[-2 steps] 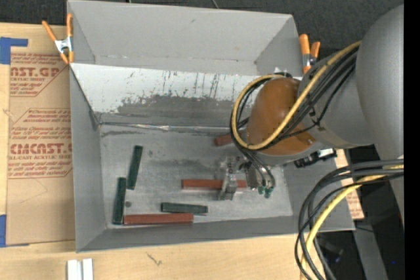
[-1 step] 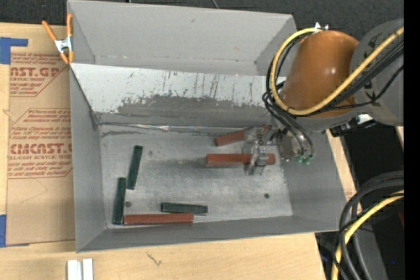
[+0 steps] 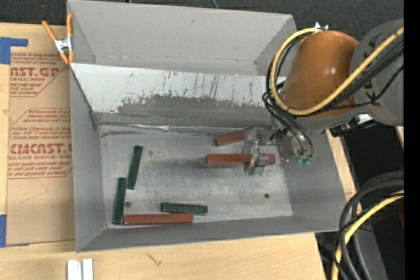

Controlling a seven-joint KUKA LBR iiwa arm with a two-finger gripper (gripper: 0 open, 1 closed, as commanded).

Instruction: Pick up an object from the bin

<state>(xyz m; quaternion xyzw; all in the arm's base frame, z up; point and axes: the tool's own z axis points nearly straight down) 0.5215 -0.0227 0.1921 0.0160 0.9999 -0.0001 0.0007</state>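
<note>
Grey metal bin [image 3: 177, 29]: the gripper [image 3: 258, 159] rests over a flat reddish-brown bar [image 3: 223, 159], grip impossible to tell. A second reddish-brown bar [image 3: 230, 138] lies just beside; three dark green bars [image 3: 134, 167] and a long red bar [image 3: 157, 220] lie well apart.

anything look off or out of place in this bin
Nothing really. Green sticks and brown sticks lie flat inside the bin, none spilled; its back wall is scuffed. The gripper sits at one brown stick.
</note>
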